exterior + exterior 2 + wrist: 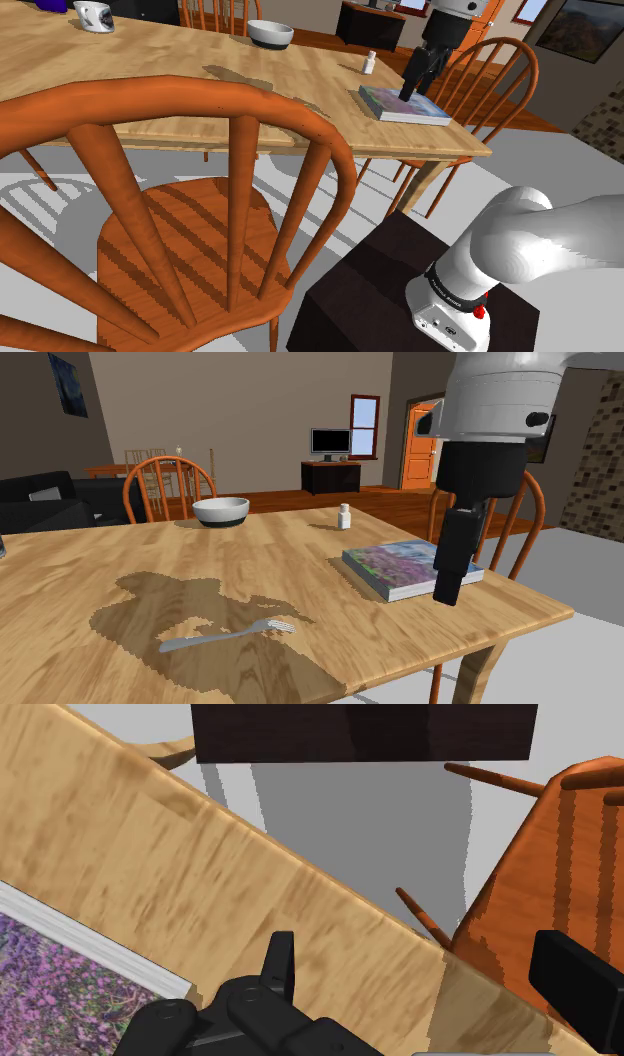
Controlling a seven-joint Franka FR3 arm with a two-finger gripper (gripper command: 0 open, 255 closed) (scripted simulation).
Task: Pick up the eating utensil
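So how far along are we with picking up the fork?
Nothing is done yet: the fork lies flat on the table, untouched. In hand: the gripper is open and empty, down by the book, well aside from the fork. Left: move across to the fork, lower, close on it and lift.

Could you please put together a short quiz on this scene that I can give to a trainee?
1. In the second exterior view, on which side of the book does the fork lie?
2. The gripper is: A open; B shut on the fork; C shut on the book.
3. True or false: the gripper hangs directly above the fork.
Key: 1 left; 2 A; 3 false.
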